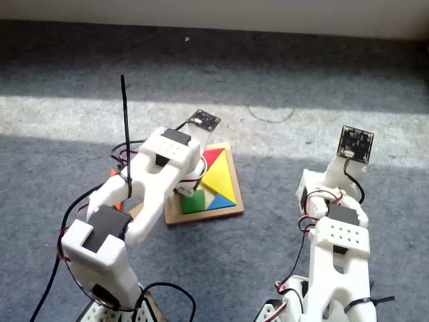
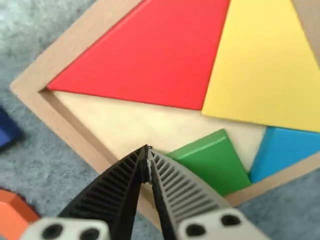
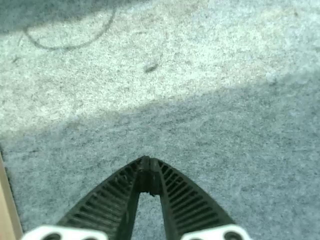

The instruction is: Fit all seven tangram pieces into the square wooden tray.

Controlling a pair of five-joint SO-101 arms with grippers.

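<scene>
Tangram pieces sit partly fitted in the square wooden tray (image 1: 201, 218), which lies on the grey carpet (image 1: 301, 201) in front of the two arms, on the left arm's side. Nearest the robot inside the tray, the green piece (image 2: 210, 160) and the blue piece (image 2: 287, 150) rest against the near rim, close beside each other. A patch of bare tray floor (image 2: 140, 125) lies next to the green piece. Beyond them the yellow triangle (image 2: 265, 65) and the red triangle (image 2: 150, 50) lie edge to edge, filling the far part of the tray.

The left arm (image 1: 147, 194) stretches out over the tray. The left gripper (image 2: 146, 156) holds nothing, its jaws pressed together, with its tips inside the tray's rim, at the bare floor just beside the green piece; whether they touch the wood I cannot tell. Off the tray, on the carpet to the left, lie an orange piece (image 2: 12, 212) and a dark blue piece (image 2: 6, 131), both outside the rim.

The right arm (image 1: 338, 241) stands well apart from the tray on the right. The right gripper (image 3: 146, 162) is also closed on nothing, above bare carpet.

Farther out, a band of sunlight (image 1: 67, 114) crosses the carpet, with a thin dark looped thread (image 3: 65, 37) lying in it. A pale wall (image 1: 268, 13) runs along the far edge.
</scene>
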